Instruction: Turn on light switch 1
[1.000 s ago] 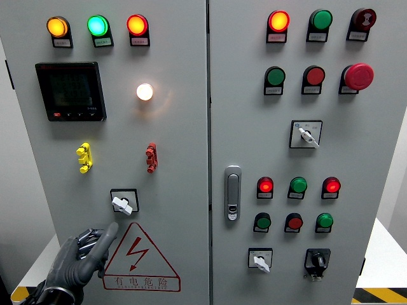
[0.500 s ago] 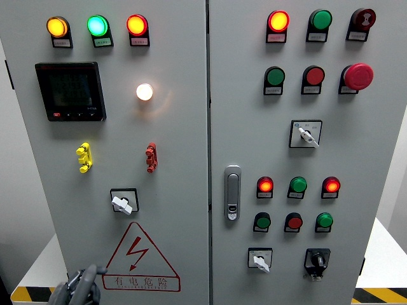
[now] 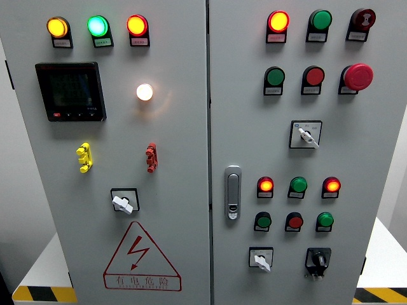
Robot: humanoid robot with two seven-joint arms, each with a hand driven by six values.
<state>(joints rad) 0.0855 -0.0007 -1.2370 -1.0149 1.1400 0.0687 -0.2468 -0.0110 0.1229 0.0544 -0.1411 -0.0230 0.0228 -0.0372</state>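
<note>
The rotary switch (image 3: 123,203) on the left cabinet door (image 3: 178,210) points up-left; white lamp (image 3: 144,92) glows; fingers state cannot be told, no hand visible

place: industrial electrical room or test lab | evidence: grey control cabinet (image 3: 178,127) with two doors | lit indicator lamps (image 3: 96,25) | red emergency stop button (image 3: 358,76) | digital panel meter (image 3: 70,91) | rotary selector switches (image 3: 123,202) | high-voltage warning triangle (image 3: 138,259) | yellow-black hazard striping (image 3: 43,293) at floor level
</note>
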